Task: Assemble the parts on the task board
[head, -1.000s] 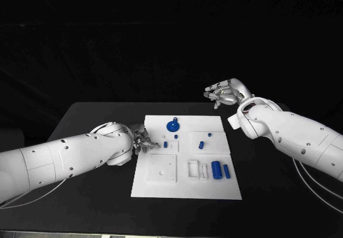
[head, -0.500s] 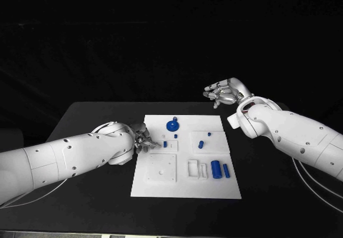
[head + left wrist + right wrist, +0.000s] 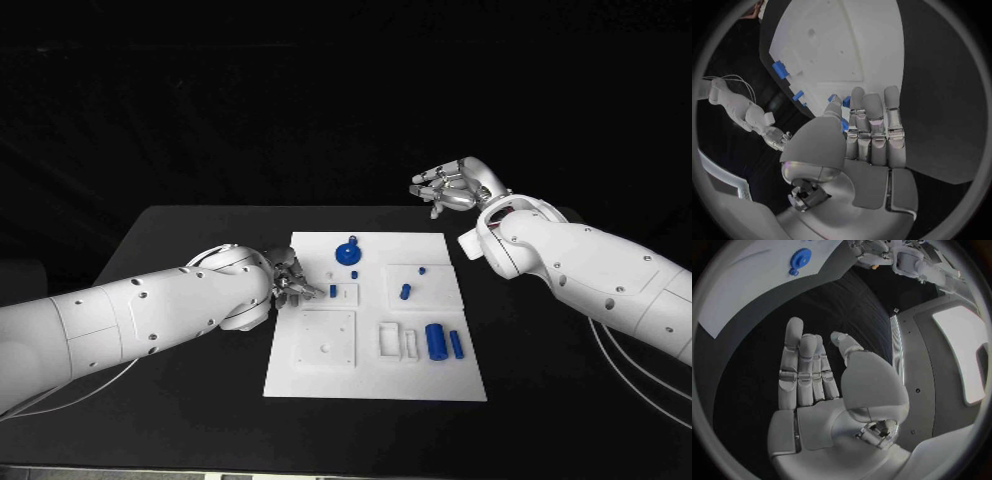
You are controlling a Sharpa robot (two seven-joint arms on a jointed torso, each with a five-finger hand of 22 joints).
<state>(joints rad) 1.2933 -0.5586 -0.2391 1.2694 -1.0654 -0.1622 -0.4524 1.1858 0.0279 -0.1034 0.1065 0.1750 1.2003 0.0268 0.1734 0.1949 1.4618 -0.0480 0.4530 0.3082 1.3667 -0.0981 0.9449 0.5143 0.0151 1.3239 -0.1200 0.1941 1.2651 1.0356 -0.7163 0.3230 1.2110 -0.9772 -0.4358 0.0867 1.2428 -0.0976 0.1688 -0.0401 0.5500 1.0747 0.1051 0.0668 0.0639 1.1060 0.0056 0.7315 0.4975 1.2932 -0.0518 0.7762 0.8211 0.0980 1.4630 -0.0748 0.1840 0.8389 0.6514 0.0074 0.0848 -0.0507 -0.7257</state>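
Note:
The white task board [image 3: 329, 370] lies mid-table. On it are a round blue part [image 3: 349, 253] at the far end, small blue pieces [image 3: 407, 292] in the middle, and two blue cylinders [image 3: 434, 341] at the near right. My left hand [image 3: 289, 280] hovers at the board's left edge, its fingers straight and side by side [image 3: 873, 130]. A small blue peg [image 3: 333, 291] sits just beyond its fingertips and shows in the gap by the thumb [image 3: 845, 101]. My right hand [image 3: 454, 190] is raised near the board's far right corner, open and holding nothing [image 3: 817, 385].
The black table [image 3: 188, 240] reaches past the board on every side. Square and slotted white recesses [image 3: 327, 338] take up the board's near half. The right wrist view shows the board's far end [image 3: 748, 270] with the round blue part [image 3: 800, 259].
My left arm has shifted very slightly at the board's left edge. The right hand and the parts on the board have not moved.

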